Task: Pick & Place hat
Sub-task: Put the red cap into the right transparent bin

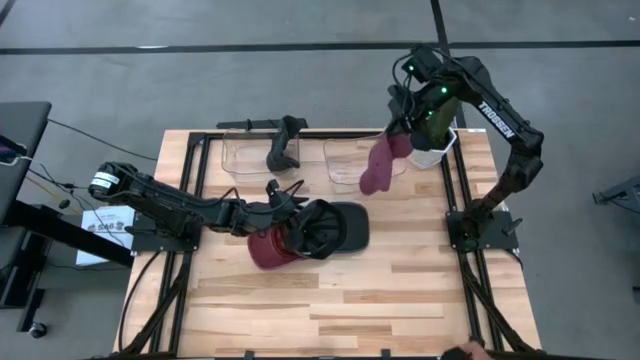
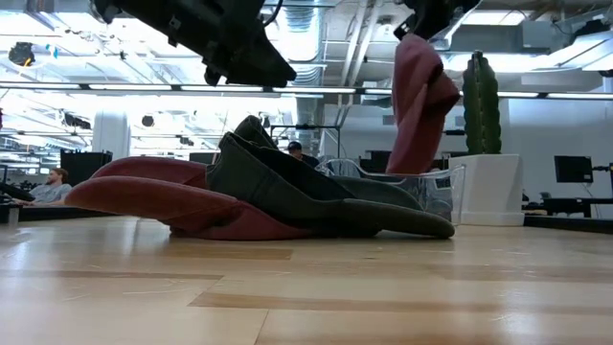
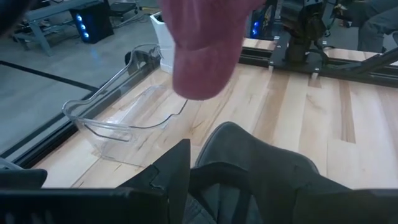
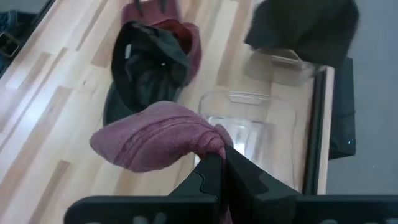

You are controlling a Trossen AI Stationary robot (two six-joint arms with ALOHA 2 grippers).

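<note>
My right gripper (image 4: 219, 163) is shut on a maroon hat (image 1: 384, 162), which hangs over a clear bin (image 1: 352, 163) at the table's far side. In the low view the hat (image 2: 421, 101) reaches down to about the bin's rim (image 2: 436, 178). My left gripper (image 1: 292, 212) is open and hovers over a dark cap (image 1: 335, 228). In the low view it (image 2: 239, 57) stands clear above the cap. The dark cap lies partly on a second maroon cap (image 1: 268, 250), which rests on the table. My right gripper pinches the maroon hat between its two fingers by a bunched fold at the hat's upper end (image 4: 210, 142). It comes from above, pointing down. The hat is lifted clear of the table and hangs slack below the fingers (image 2: 421, 38).
A second clear bin (image 1: 243, 152) stands left of the first, with a dark hat (image 1: 284, 145) lying over its right rim. A white container (image 1: 432, 150) stands behind the right gripper. Bare wood stretches across the near half of the table (image 1: 400, 300).
</note>
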